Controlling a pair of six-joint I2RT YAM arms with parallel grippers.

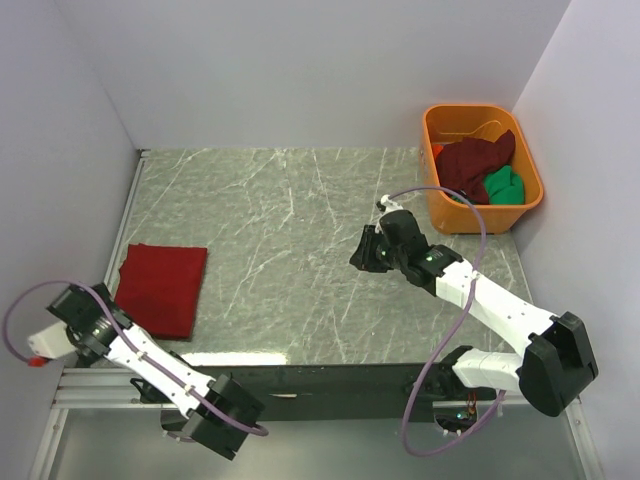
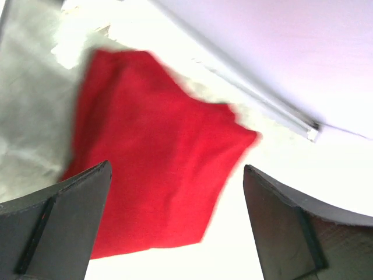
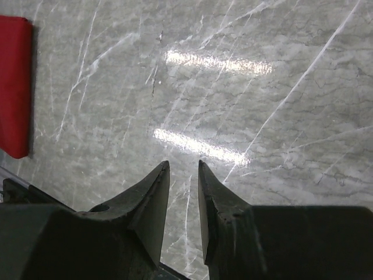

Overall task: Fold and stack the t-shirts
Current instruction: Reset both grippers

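Bright red cloth t-shirt is laid folded flat at the left of the grey marbled table. A dark maroon t-shirt and a green t-shirt are bundled in the orange plastic tub at the far right. The left gripper is seen with jaws wide apart, seemingly just above the red shirt, though that view is blurred. The right gripper is poised over bare table, jaws narrowly apart, nothing gripped.

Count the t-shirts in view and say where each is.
3. Red t-shirt: folded, table's left. Maroon t-shirt and green t-shirt: bunched in the orange tub, where more may hide.
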